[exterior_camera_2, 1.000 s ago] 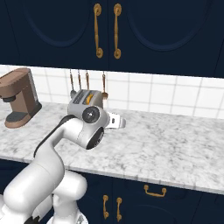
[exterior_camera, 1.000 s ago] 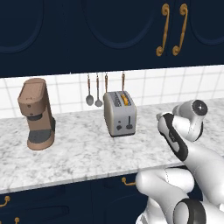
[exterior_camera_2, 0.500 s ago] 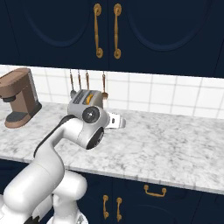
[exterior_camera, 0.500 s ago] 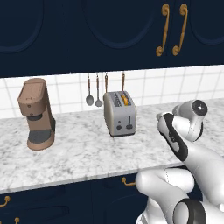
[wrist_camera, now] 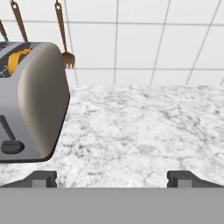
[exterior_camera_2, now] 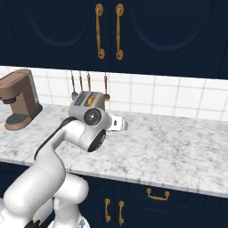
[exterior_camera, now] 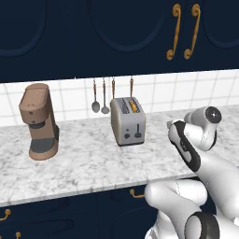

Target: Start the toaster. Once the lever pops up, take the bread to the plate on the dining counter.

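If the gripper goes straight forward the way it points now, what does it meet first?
Probably the bare marble worktop, right of the toaster, and beyond it the tiled wall. The open gripper points past the toaster's side, though depth is hard to judge.

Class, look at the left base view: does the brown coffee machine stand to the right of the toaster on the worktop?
No. The coffee machine stands well to the left of the toaster, near the picture's left edge.

We stand in a kitchen: navy cabinets [exterior_camera: 93, 37] with brass handles [exterior_camera: 176, 31], a white tiled backsplash [exterior_camera: 186, 91], hanging utensils [exterior_camera: 95, 95], a marble worktop [exterior_camera: 93, 163], a toaster [exterior_camera: 127, 121] and a brown coffee machine [exterior_camera: 38, 121].
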Available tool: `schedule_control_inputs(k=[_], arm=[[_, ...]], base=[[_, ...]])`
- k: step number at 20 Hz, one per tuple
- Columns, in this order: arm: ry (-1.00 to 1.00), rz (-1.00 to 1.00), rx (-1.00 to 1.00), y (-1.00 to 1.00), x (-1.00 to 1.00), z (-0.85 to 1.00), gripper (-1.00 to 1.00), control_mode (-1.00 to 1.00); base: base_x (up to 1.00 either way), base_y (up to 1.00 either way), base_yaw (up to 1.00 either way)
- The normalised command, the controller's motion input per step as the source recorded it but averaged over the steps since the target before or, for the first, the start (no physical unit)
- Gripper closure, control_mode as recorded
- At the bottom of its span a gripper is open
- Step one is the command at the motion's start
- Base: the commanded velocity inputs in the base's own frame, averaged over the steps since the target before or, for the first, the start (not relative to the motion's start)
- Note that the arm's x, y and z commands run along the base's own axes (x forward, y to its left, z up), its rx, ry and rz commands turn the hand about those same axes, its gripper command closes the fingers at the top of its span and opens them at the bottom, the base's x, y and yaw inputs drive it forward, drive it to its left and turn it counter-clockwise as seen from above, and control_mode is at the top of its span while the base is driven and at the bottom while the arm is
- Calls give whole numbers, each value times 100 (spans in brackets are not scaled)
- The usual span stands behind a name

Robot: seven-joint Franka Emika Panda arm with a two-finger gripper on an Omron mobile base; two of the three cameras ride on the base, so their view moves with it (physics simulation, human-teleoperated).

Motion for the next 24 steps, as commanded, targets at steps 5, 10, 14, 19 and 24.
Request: schedule_control_inputs(k=[5,10,14,19,24], arm=[[0,0,0,0,0,0,-100,-100],[0,0,0,0,0,0,-100,-100],[0,0,0,0,0,0,-100,-100],[0,0,0,0,0,0,-100,-100],[0,0,0,0,0,0,-100,-100]], base=[[0,0,0],[0,0,0],[0,0,0],[0,0,0],[0,0,0]])
